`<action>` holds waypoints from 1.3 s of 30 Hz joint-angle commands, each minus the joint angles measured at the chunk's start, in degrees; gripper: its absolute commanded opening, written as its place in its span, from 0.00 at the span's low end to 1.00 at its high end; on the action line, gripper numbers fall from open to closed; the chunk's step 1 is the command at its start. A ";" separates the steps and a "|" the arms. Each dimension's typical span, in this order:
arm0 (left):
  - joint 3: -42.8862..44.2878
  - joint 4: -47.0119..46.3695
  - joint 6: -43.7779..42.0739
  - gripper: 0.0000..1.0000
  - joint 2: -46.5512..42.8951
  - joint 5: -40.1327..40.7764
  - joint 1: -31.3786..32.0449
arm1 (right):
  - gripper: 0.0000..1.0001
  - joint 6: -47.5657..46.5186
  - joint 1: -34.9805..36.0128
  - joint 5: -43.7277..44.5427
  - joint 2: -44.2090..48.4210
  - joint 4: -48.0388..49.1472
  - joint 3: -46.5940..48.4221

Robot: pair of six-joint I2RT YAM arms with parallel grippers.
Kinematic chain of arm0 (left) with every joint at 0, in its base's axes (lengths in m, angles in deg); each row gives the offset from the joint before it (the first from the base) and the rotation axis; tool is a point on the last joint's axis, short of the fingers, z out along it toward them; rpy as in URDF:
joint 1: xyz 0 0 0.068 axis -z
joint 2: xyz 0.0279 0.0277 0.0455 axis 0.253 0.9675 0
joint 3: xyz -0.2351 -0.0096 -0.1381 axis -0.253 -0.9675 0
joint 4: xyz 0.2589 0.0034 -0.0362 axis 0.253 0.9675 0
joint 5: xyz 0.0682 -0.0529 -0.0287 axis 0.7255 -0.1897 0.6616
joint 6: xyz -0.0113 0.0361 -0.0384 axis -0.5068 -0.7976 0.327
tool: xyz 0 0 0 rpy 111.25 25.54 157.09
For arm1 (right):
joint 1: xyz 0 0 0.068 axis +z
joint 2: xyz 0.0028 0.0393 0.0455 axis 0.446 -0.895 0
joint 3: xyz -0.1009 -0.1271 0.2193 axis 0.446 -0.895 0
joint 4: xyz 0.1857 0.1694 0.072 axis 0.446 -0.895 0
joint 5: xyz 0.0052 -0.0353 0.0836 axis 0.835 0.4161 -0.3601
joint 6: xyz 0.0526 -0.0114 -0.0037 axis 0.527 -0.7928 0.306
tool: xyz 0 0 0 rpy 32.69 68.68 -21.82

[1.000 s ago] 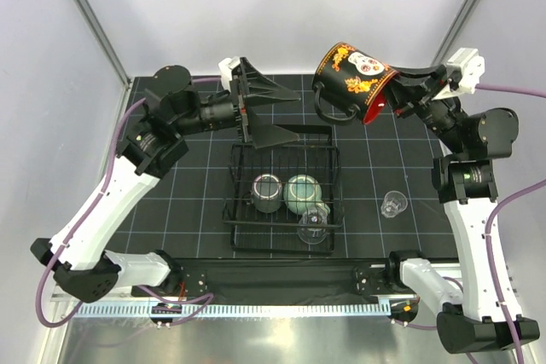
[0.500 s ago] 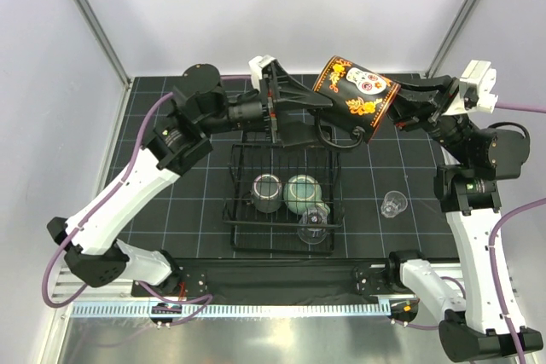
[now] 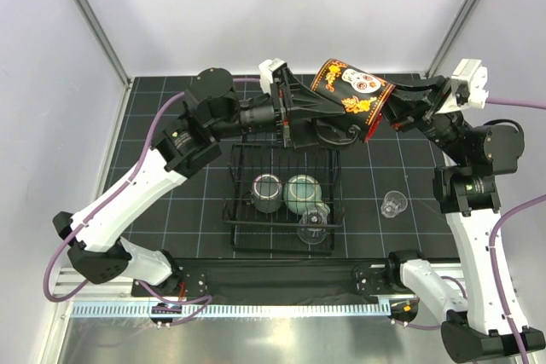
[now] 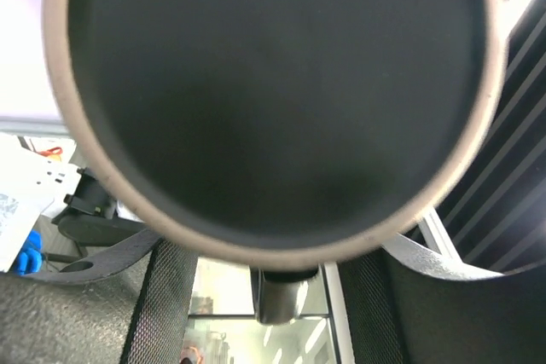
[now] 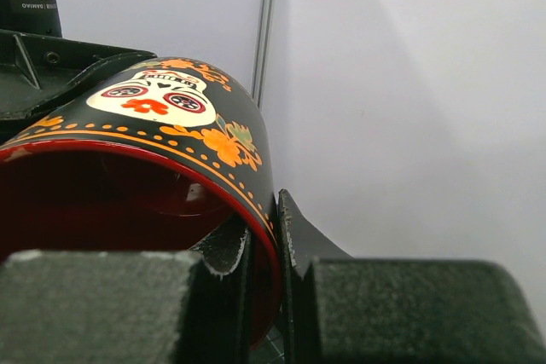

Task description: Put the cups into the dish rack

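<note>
The right gripper (image 3: 386,111) is clamped on the rim of the skull cup (image 3: 354,89), holding it tilted in the air over the dish rack's (image 3: 235,210) far edge. The left gripper (image 3: 334,119), jaws part open, faces the cup's base.

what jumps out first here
The skull-printed cup hangs tipped in mid-air above the far end of the dish rack, its rim pinched by the right claw while the open left claw faces its base. Below, a dark mug, a pale-green mug and a glass sit in the rack; a second glass stands alone on the table to its right.
</note>
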 commanded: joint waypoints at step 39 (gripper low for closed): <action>3.90 1.64 -6.41 0.00 0.08 4.18 1.50 | 0.04 -8.36 11.86 7.36 1.84 -3.26 6.26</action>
